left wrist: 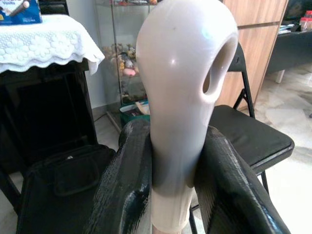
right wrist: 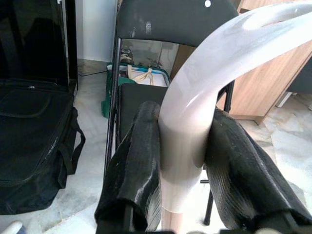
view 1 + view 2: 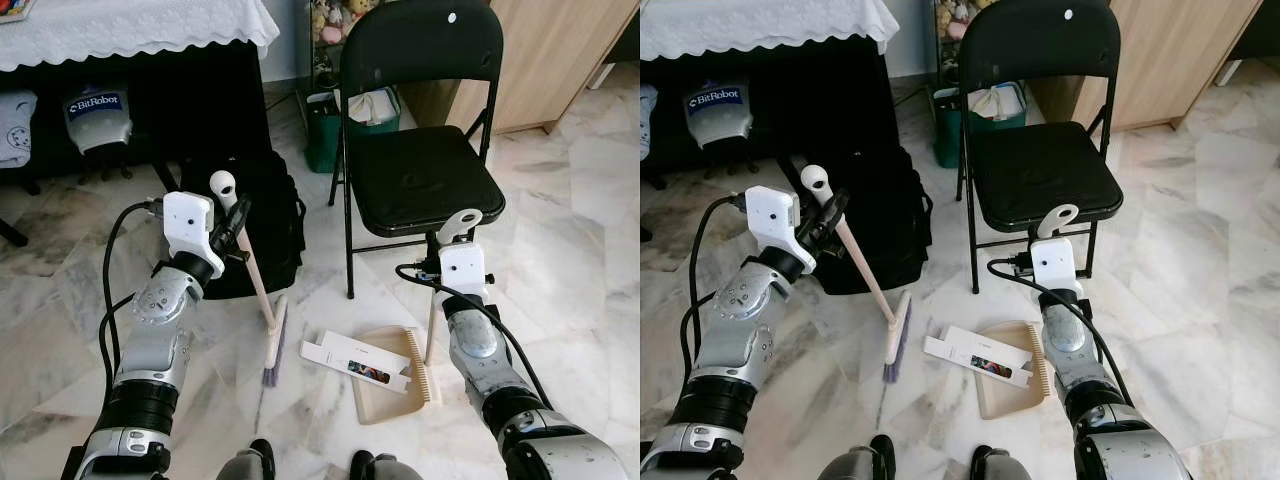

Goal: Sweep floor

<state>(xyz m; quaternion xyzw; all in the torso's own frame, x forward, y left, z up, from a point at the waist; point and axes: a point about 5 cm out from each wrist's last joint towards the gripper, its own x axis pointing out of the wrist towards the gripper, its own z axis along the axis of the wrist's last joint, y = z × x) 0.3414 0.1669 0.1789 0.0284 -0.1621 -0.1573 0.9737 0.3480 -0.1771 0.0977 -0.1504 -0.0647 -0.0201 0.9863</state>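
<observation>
1. Left eye view: the left gripper (image 3: 232, 222) is raised over the marble floor (image 3: 590, 250) and clamped on the white upper end of the broom (image 3: 252, 275), just below its rounded tip with the hanging hole.
2. The broom's long axis runs on a slant: its handle top points up and toward the robot's left, while the shaft descends toward the robot's right to the brush head (image 3: 274, 345), which rests on the floor just left of the dustpan.
3. The left wrist view shows both black fingers (image 1: 124, 185) pressed against either side of the white handle.
4. The right gripper (image 3: 447, 240) is closed around the dustpan handle (image 2: 195, 122), near its curved white top; in the right wrist view the fingers squeeze it from both sides.
5. That handle stands nearly upright, rising from the beige dustpan (image 3: 390, 372), which lies flat on the floor with its comb edge on the robot's right.
6. A white carton (image 3: 355, 361) lies flat across the dustpan's left side, its long axis crosswise and one end overhanging the floor toward the brush head.
7. Beyond stand a black folding chair (image 3: 420, 150), a black bag (image 3: 250, 215) and a table with a lace cloth (image 3: 130, 28).
</observation>
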